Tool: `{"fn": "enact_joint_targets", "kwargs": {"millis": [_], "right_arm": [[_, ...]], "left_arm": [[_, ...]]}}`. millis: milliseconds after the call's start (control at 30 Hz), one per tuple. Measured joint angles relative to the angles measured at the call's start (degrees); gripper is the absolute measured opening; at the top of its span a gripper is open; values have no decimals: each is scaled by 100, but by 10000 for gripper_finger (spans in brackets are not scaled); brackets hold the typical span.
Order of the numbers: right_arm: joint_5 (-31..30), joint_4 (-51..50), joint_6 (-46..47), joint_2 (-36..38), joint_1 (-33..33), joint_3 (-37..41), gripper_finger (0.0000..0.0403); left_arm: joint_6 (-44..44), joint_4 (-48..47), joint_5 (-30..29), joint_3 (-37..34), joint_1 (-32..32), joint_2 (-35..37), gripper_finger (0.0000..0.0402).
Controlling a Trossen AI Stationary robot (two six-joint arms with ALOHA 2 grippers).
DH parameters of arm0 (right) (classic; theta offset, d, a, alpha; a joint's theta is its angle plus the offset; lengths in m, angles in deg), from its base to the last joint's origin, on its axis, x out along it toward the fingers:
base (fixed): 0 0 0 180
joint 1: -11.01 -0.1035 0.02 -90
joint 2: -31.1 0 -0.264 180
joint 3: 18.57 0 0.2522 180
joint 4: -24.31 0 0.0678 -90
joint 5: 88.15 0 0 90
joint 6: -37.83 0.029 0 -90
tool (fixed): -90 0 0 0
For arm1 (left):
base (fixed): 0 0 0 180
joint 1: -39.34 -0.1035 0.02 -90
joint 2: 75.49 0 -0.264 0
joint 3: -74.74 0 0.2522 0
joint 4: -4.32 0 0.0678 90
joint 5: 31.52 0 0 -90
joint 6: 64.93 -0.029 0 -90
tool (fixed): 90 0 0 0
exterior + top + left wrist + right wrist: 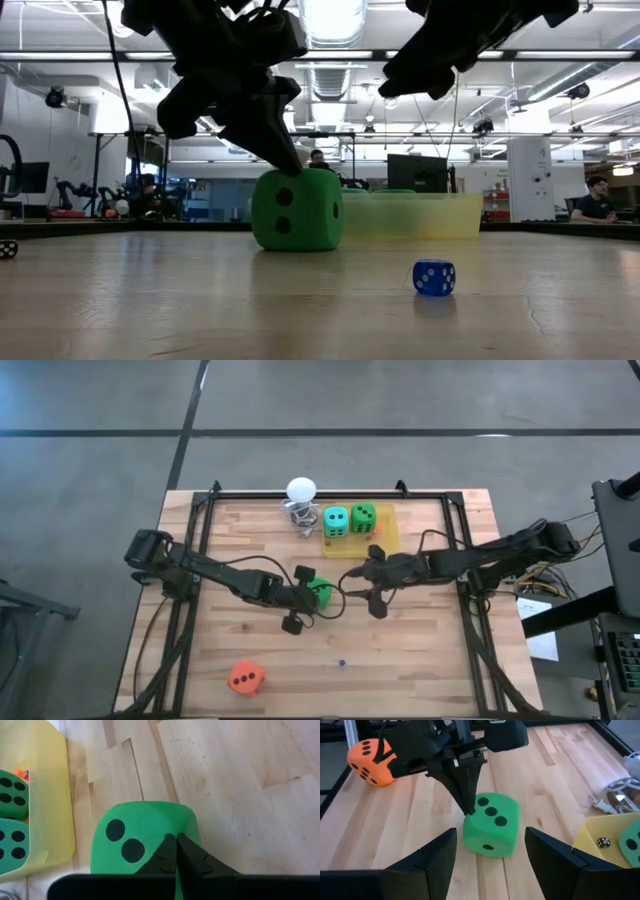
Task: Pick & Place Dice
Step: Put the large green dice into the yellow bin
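A bright green die (322, 594) rests with one face flat on the wooden table (420, 650), near its middle. My left gripper (468, 810) is shut, its tips on the die's top. My right gripper (490, 862) hangs open above the table on the die's right. The die (491, 825) lies ahead of its spread fingers, untouched. A teal die (336, 522) and a second green die (363, 517) sit in a yellow tray (385, 538) at the far side. An orange-red die (246, 678) lies near the front left. My left gripper touches the green die's top face (150, 820) near one upper edge (472, 813) with its shut fingertips (176, 845). The fingers slant down from the table's left. The die sits on the table, not lifted; whether the tips press into it I cannot tell.
A white ball (301, 489) on a wire stand stands beside the tray at the far edge. A tiny blue die (434, 277) lies on the table toward the front. A black frame rail (330, 495) borders the table. People and desks show in the room behind.
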Motion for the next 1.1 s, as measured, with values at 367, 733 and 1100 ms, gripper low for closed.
{"fn": "enact_joint_targets", "kwargs": {"millis": [367,733,1100], "right_arm": [[0,-92,17,90,0,4,228],[0,-79,-30,148,0,4,228],[252,-31,-1164,295,2,2,228]], "left_arm": [[114,-100,-19,75,11,24,104],[626,-1524,-42,901,20,202,221],[1850,-1655,-272,-180,-85,2598,236]]}}
